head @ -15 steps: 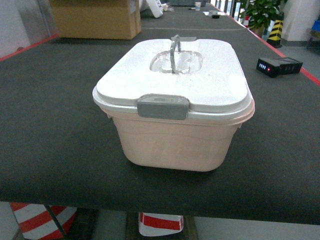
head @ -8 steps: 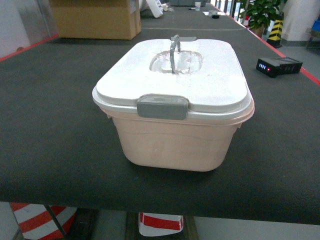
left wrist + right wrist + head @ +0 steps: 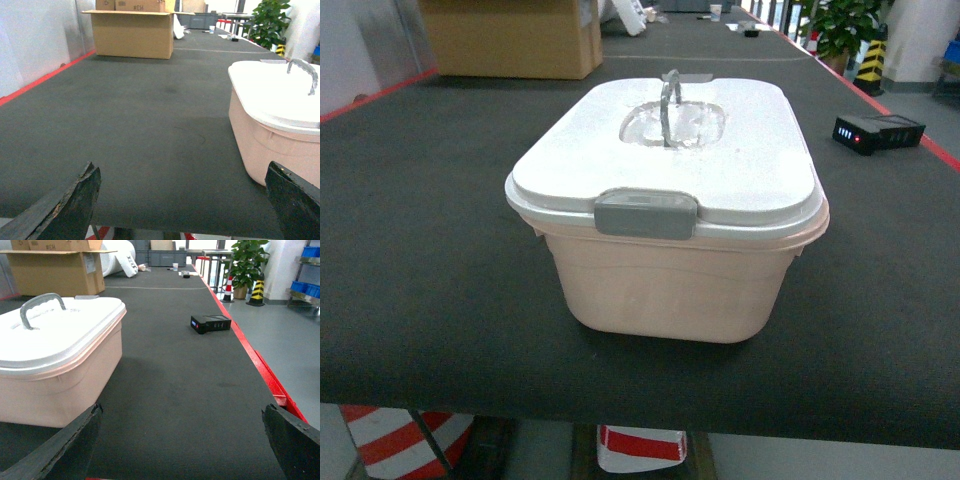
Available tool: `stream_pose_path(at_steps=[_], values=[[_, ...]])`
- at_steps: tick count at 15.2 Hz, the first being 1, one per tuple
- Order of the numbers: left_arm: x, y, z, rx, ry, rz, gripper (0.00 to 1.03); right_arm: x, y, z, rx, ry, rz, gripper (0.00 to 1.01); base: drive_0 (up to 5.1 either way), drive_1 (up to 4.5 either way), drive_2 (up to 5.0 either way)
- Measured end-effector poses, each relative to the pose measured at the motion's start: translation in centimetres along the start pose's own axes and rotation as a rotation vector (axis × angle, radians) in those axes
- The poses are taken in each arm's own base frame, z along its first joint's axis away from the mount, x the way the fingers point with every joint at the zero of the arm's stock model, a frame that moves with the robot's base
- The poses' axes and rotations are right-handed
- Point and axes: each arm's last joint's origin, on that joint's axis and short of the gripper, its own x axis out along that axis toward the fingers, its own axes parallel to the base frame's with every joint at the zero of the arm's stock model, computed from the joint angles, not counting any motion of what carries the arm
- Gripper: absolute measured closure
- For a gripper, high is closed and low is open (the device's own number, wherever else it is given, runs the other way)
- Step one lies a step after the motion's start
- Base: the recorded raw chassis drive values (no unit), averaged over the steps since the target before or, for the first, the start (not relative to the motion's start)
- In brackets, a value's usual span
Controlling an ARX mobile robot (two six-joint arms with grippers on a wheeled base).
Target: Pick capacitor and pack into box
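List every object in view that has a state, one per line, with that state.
Pale pink rectangular plastic box: upright on the table, closed.
White lid: seated on the box.
Grey front clasp: down.
Grey handle: raised upright.
Black battery pack: indicator lights on.
Brown cardboard carton: flaps open.
Left hand: open, empty.
Right hand: open, empty.

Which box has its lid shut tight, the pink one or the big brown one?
The pink box: its white lid sits flat with the grey clasp down. The brown cardboard carton at the back has its flaps standing open.

No change is seen between the earlier head views and now: the box point(image 3: 667, 215) is found exactly where it sat.
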Motion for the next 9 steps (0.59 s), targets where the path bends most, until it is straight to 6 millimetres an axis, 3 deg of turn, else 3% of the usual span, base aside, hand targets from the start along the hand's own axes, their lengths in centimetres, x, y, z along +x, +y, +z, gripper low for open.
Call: stream_pose_path(at_steps=[9], values=[[0.00,0.00,0.00,0.000,0.000,0.000,0.05,0.00,0.00,0.00,0.000,0.000,0.000,0.03,0.0,0.00,0.0]])
